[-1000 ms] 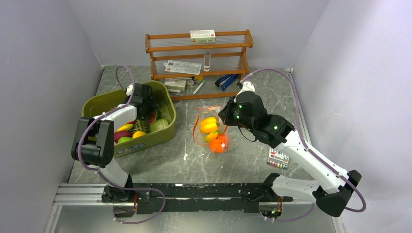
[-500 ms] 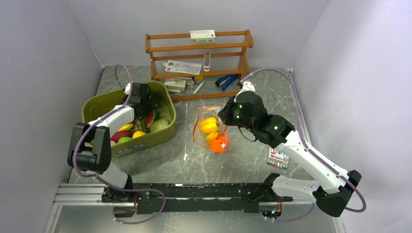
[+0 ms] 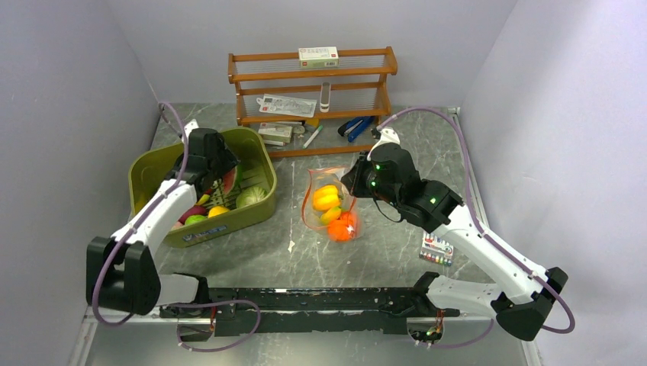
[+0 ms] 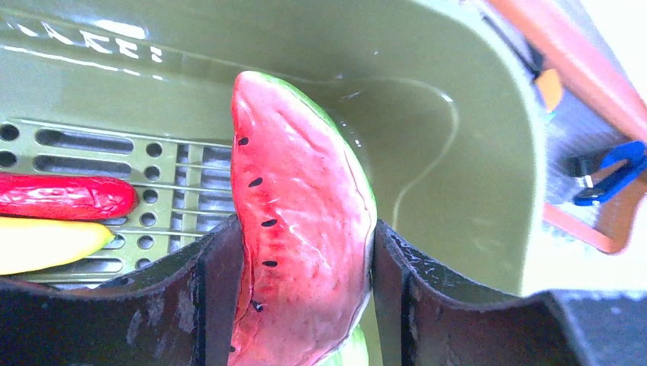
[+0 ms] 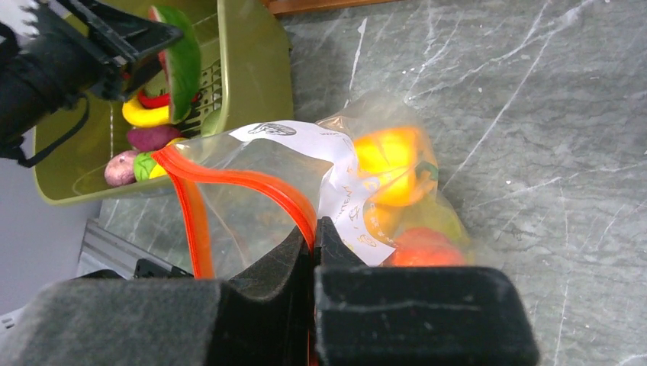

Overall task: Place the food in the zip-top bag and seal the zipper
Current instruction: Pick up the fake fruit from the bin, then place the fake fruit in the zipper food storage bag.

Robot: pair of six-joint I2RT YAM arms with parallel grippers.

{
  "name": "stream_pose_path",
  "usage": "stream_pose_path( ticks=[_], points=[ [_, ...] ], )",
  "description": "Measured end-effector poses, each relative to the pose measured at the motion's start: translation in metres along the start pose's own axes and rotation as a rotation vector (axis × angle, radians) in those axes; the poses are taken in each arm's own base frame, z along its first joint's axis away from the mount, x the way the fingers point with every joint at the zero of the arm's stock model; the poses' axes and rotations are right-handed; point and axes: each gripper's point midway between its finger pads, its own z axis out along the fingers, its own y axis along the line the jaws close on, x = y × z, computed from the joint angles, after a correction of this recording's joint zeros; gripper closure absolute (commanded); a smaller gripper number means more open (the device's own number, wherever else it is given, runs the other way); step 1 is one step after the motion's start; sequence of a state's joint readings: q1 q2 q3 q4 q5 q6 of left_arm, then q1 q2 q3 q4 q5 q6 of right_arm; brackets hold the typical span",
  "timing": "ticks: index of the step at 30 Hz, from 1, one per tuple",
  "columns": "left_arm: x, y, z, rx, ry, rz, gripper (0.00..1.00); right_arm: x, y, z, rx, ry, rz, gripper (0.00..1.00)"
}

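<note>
Two arms work a marble counter [image 3: 381, 255]. Over the olive tub [image 3: 229, 221], the left arm [image 3: 164, 206] has its jaws half-spread around a glossy watermelon slice [image 4: 297, 236], held above the other food. The right arm [image 3: 458, 221] has its jaws pinched tight on the zipper [image 5: 252, 179] of the zip-top bag [image 5: 244, 217], propping its mouth open beside the tub, with pepper [image 3: 326, 197] and orange [image 3: 341, 226] inside. The slice looks light, rigid and slick, best gripped across its flat faces. The floppy film handles best by its stiffer strip.
</note>
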State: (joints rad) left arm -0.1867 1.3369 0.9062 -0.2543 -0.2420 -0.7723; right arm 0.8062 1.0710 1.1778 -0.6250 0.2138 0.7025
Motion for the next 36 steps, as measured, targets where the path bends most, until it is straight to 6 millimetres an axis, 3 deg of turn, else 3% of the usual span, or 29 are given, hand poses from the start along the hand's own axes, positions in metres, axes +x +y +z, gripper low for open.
stream_pose_path(
  ticks=[7,12,19,28,36],
  points=[
    [-0.027,-0.013,-0.041,0.092,-0.081,0.007,0.67,0.002,-0.004,0.003,0.019,0.005,-0.018,1.0],
    [-0.038,-0.024,-0.07,0.18,-0.116,0.035,0.67,0.002,-0.005,0.004,0.029,0.011,-0.029,1.0],
    [-0.044,-0.046,-0.102,0.334,-0.122,0.085,0.66,-0.013,0.0,0.002,0.047,-0.001,-0.059,1.0],
    [-0.043,-0.102,-0.155,0.673,-0.071,0.16,0.63,-0.02,-0.001,0.003,0.079,0.005,-0.102,1.0],
    [-0.041,-0.155,-0.235,1.131,-0.105,0.191,0.59,-0.002,-0.003,0.01,0.062,0.047,-0.067,1.0]
  ],
)
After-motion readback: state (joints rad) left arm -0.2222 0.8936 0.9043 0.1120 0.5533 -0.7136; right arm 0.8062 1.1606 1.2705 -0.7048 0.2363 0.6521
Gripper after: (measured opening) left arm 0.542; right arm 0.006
